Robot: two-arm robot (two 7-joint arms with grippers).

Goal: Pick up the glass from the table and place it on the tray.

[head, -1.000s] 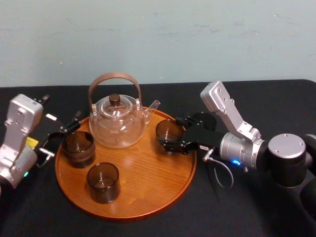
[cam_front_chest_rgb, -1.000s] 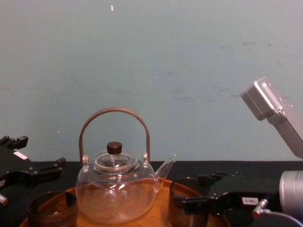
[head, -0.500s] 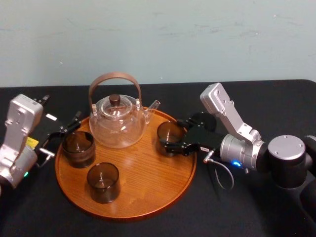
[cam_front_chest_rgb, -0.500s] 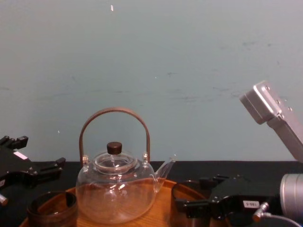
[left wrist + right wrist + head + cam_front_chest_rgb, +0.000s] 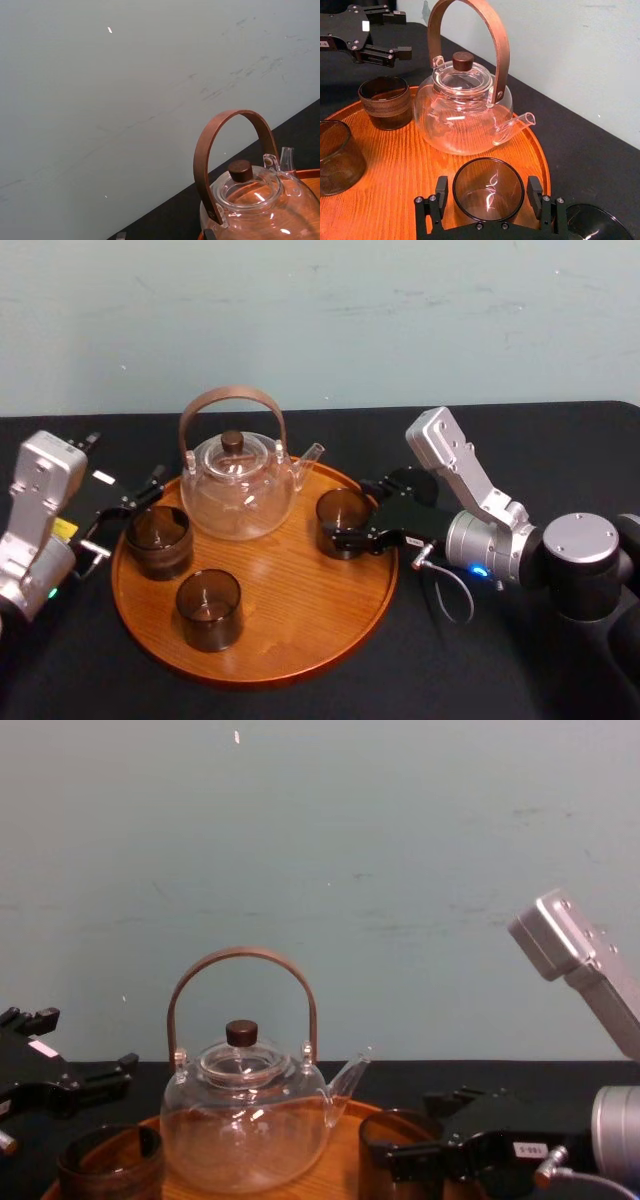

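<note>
Upright on the large round orange-brown wooden tray (image 5: 300,610), near its right rim: a small smoky round glass (image 5: 342,520), just right of the clear glass teapot with an arched brown handle (image 5: 238,485). Between the open fingers of the right gripper (image 5: 488,192), in from the right across the black table (image 5: 480,670). On the tray's left half, a brown-banded dark cup (image 5: 158,540) and a plain dark cup (image 5: 209,608). Idle beside the banded cup at the tray's left rim, the left gripper (image 5: 120,515), spread wide.

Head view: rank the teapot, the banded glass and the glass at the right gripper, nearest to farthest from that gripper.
1. glass: at the right gripper, on the tray, right side.
2. teapot: back of the tray, toward the left.
3. banded glass: tray's left edge, by the left gripper.
</note>
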